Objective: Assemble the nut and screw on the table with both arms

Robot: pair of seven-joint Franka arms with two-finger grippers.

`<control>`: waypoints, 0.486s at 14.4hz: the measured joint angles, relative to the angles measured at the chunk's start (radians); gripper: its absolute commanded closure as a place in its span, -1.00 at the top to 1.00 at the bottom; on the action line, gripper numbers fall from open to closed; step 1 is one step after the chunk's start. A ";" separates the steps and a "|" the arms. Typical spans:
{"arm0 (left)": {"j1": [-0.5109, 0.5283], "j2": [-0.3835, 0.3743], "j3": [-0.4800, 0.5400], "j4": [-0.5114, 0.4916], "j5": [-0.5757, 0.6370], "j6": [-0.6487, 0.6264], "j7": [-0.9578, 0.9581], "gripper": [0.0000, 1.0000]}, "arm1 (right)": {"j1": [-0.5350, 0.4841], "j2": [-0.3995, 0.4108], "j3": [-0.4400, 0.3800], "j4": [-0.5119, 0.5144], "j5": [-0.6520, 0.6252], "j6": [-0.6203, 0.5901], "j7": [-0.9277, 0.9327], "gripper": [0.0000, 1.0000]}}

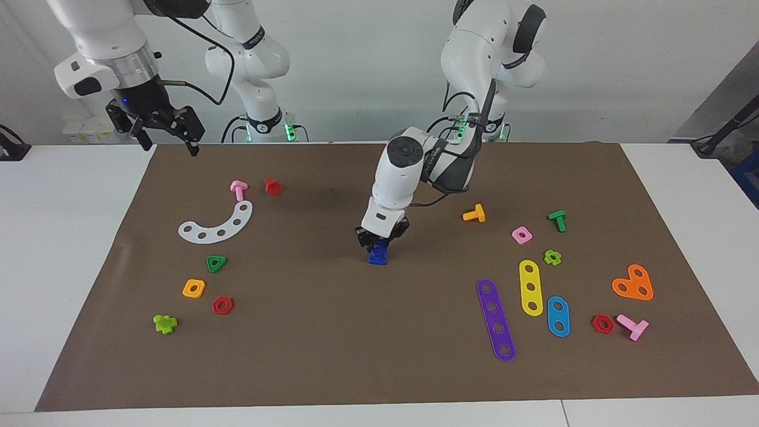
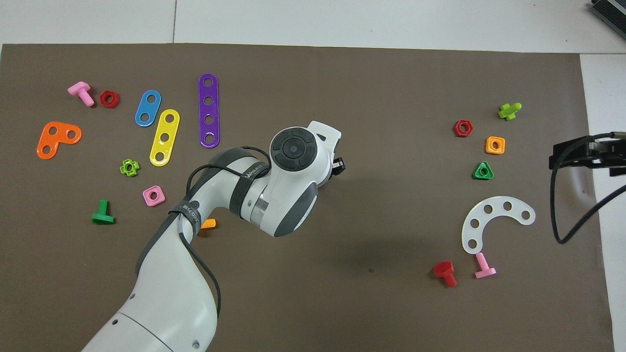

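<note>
Note your left pincer (image 1: 379, 238) clamps the blue screw (image 1: 377, 254) upright mid-mat, presumably steadying it; right pincer (image 1: 159, 126) waits open, raised.

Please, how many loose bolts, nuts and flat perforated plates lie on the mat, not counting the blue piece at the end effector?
Bolts: 6
Nuts: 6
Flat plates: 5
Total: 17

Small print on left arm (image 2: 244, 171) strap, not legible.
</note>
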 measured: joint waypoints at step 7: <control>-0.009 0.012 0.008 0.013 0.046 -0.008 0.000 1.00 | 0.003 -0.003 0.001 -0.007 0.002 0.000 -0.023 1.00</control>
